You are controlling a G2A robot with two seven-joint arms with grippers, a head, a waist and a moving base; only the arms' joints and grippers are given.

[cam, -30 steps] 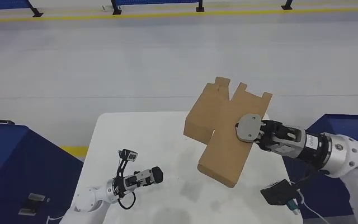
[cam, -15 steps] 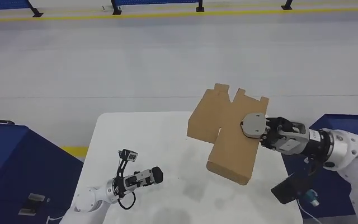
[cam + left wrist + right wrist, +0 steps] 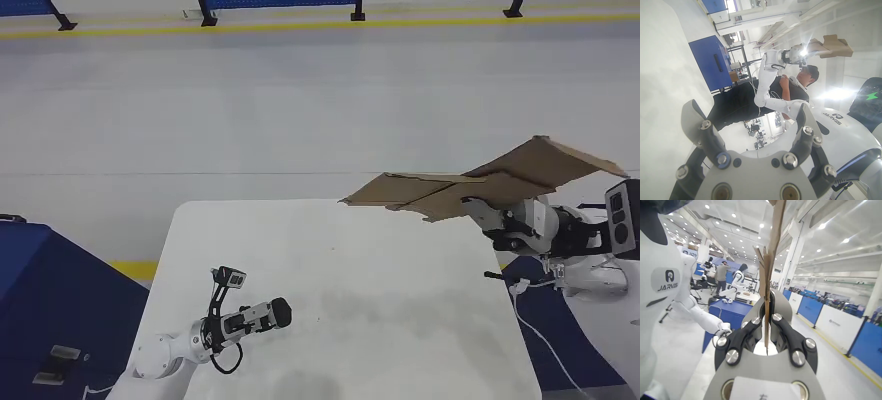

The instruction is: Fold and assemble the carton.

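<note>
Aloft, carton [image 3: 450, 190] (flat) juts past table [image 3: 350, 280] edge.

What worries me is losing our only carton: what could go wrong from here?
The right claw pinches the flat brown cardboard carton by one edge, in the air, so it may slip or twist. It hangs by the far right corner of the white table, so a drop could reach the floor. The open left claw is too far off to help.
</note>
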